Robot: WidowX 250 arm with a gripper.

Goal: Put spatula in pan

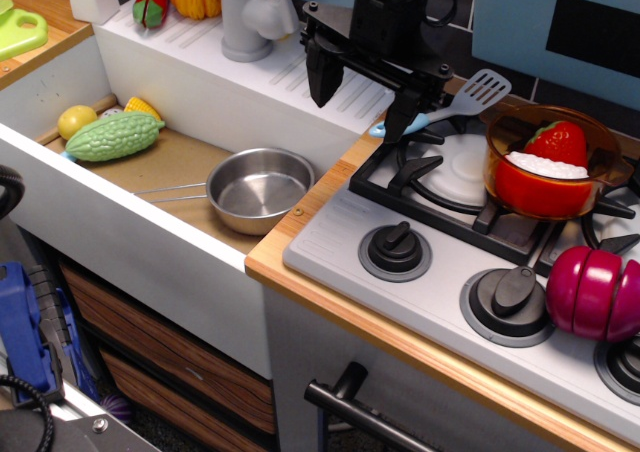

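Hovering above the stove's back-left corner, our end effector (pixel 365 102) has its two fingers spread wide and holds nothing. The spatula (pixel 455 105) lies just beside the right finger, toward three o'clock, with its light blue handle end almost under that fingertip. Its long axis runs from eight o'clock at the handle up to two o'clock at the grey slotted head. The pan (pixel 258 189) sits empty in the sink, toward seven o'clock from us, well apart from the spatula.
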